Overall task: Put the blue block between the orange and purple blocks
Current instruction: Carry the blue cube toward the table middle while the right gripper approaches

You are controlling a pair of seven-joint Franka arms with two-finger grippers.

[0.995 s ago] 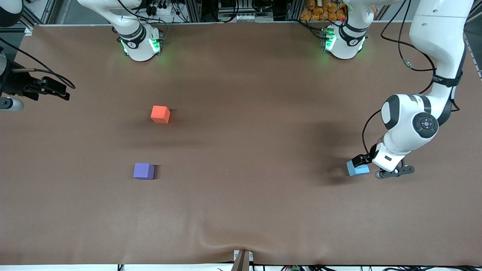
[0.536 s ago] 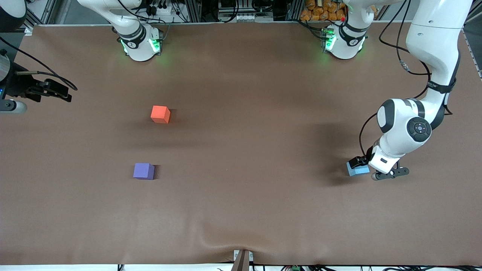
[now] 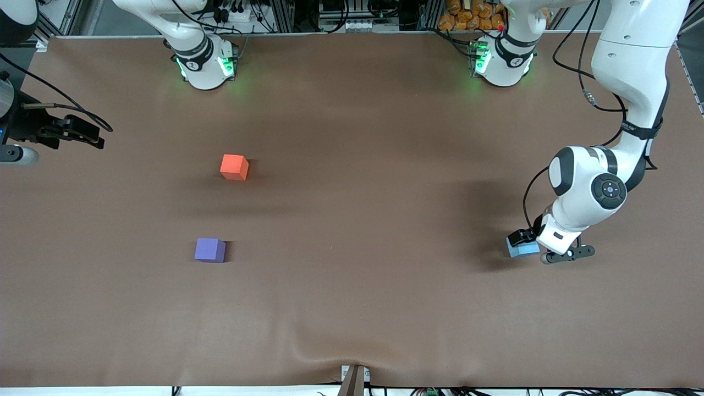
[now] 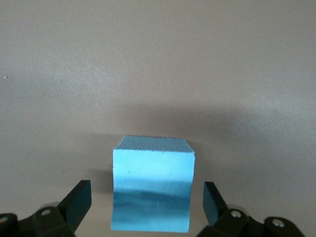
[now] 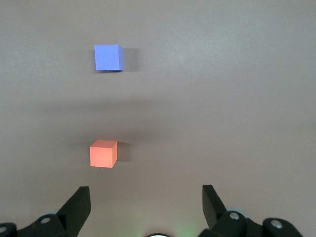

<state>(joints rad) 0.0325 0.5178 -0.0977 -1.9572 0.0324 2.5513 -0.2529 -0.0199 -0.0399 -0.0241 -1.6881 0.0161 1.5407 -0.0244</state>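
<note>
You are looking at the blue block [image 3: 523, 249] sitting on the brown table [image 3: 357, 220] toward the left arm's end, and it is serving as the landmark here. The left gripper [image 4: 147, 201] is hanging right down around that block: in the left wrist view its two fingers [image 4: 79, 200] are standing spread wide, one on each side of the blue block [image 4: 152, 190], with a clear gap of table showing between each finger and the block's faces. So the gripper is released and is not clamping anything; the block is resting flat on the cloth, upright and square.

The orange block [image 3: 234, 166] is lying well apart from the blue block, toward the right arm's end of the table and farther from the front camera than it. The purple block [image 3: 210, 249] is also sitting well apart from the blue block toward the right arm's end, about level with it in distance from the front camera. The gap between those two cubes is standing unfilled.

The right gripper [image 3: 71, 132] is waiting at the right arm's end of the table, as distant from the blue block as anything in view. In the right wrist view its fingers [image 5: 79, 202] are parted and gripping nothing, with the orange block [image 5: 103, 153] and the purple block [image 5: 108, 57] showing on the cloth below.
</note>
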